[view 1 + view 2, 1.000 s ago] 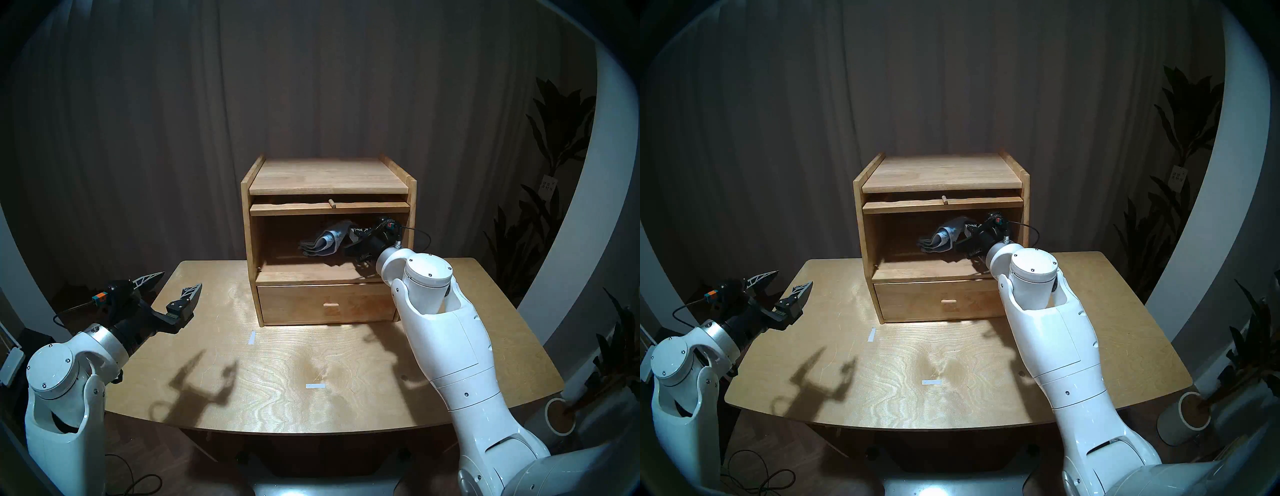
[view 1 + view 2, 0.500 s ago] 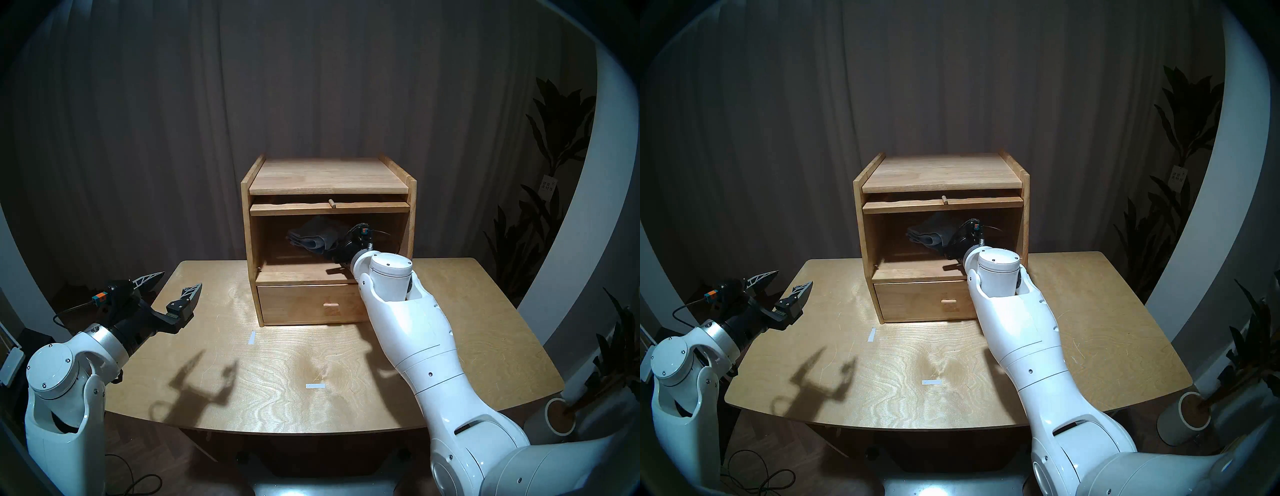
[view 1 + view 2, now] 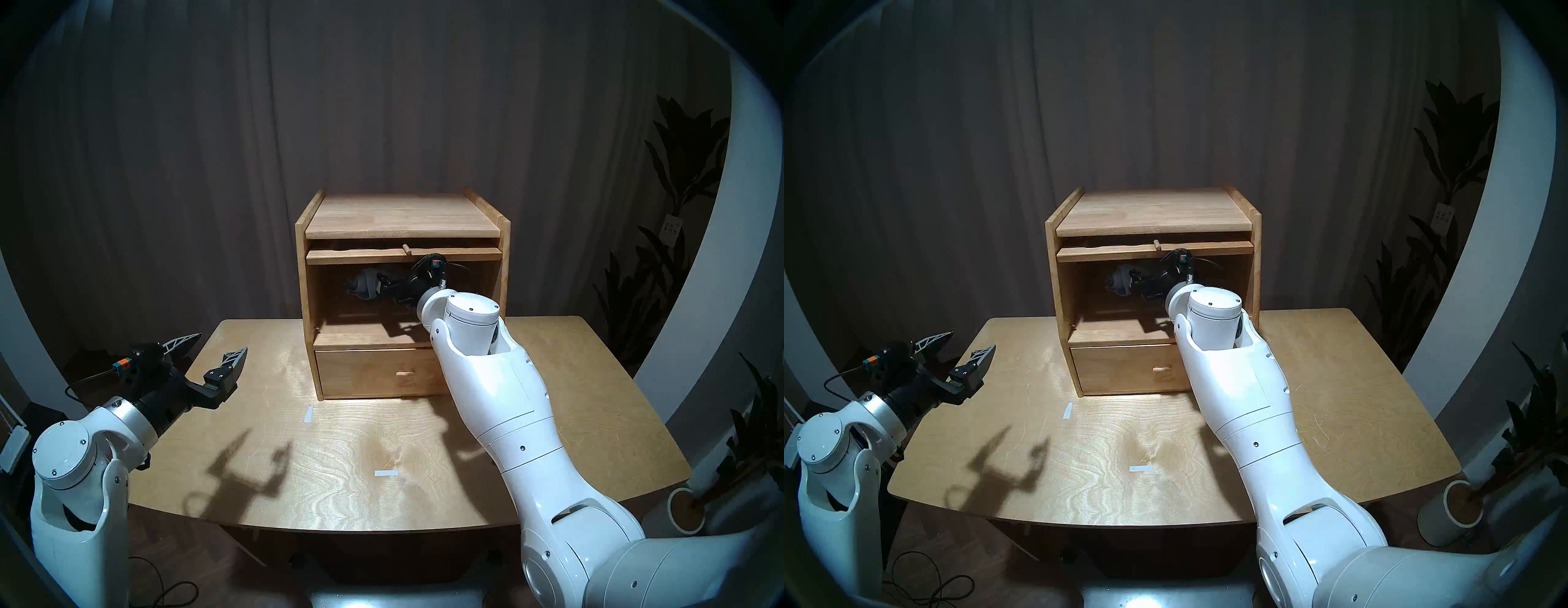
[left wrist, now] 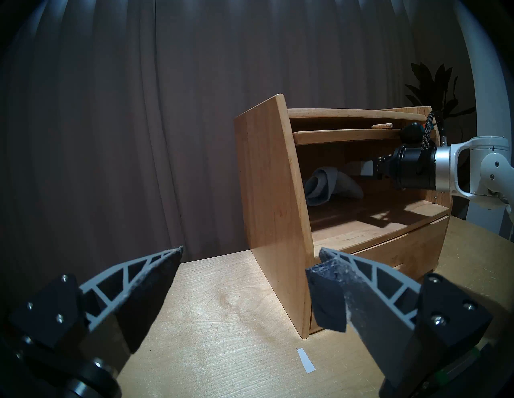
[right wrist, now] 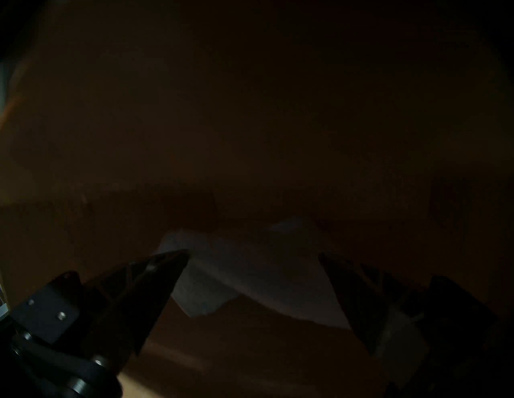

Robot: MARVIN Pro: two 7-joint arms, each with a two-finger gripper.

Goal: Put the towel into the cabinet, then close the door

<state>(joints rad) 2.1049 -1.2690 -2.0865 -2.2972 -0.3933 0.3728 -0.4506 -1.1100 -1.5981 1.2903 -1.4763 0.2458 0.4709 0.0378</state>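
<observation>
Right tool (image 5: 253,255) is deep inside the cabinet's (image 3: 402,293) upper compartment, fingers spread wide in the dark right wrist view. The towel (image 5: 250,278) lies bunched between and just past the fingertips; can't tell if a finger touches it. From the left wrist view the towel (image 4: 322,184) sits crumpled toward the compartment's left side, resting on the floor of it. The door (image 3: 403,254) is up, slid flat under the cabinet top, its peg knob (image 3: 406,249) sticking out front. The drawer (image 3: 382,372) below is shut. Left tool (image 3: 214,348) hovers over the table's (image 3: 339,458) left edge, well apart from the cabinet, fingers spread, nothing between them. Two white tape strips (image 3: 308,414) on the table.
</observation>
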